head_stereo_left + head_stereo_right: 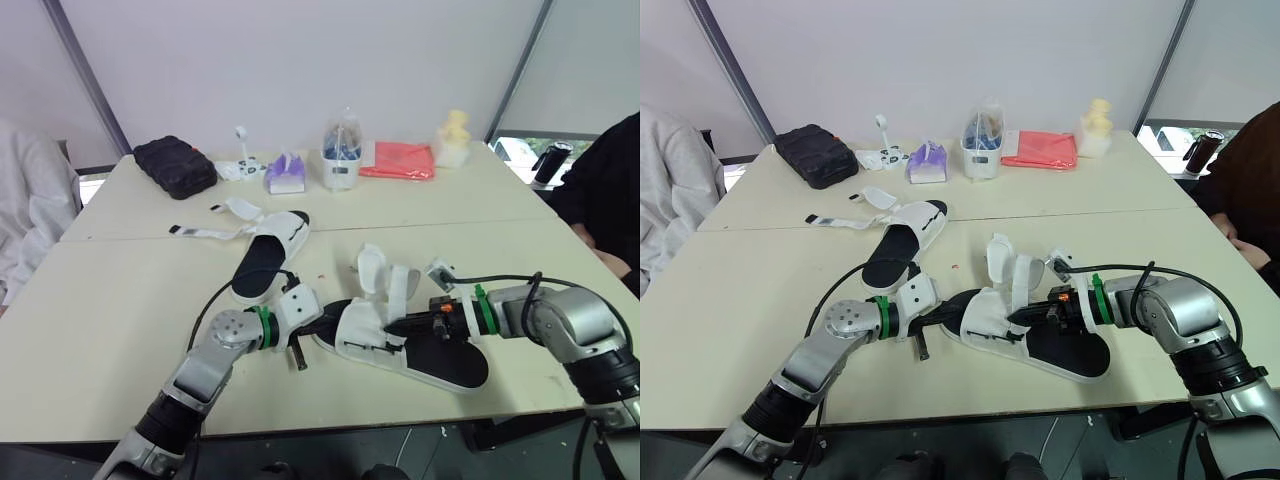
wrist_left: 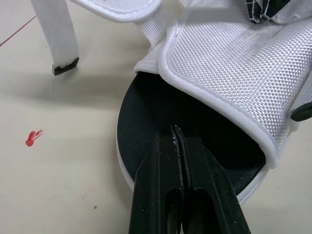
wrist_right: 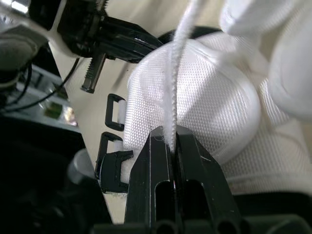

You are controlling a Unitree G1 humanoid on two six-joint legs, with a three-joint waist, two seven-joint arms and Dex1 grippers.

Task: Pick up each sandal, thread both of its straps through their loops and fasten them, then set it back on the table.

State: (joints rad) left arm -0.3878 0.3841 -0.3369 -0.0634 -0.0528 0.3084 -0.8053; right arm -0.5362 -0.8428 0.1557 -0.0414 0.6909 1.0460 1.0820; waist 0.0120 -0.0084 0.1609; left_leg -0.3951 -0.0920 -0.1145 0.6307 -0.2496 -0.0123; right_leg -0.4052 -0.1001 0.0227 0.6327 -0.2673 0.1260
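White sandal (image 1: 365,335) lies between closed left pincer (image 2: 176,131) and right pincer (image 3: 168,132) pinching its strap (image 3: 179,58).

Table (image 1: 100,300), near sandal (image 1: 455,365), far sandal (image 1: 262,265), blk case (image 1: 175,166)

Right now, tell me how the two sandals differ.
The near sandal has the right hand shut on a strap and the left hand at its end; the far sandal lies untouched. The near sandal's straps stand up; the far sandal's lie flat. Both are white with black footbeds, unfastened.
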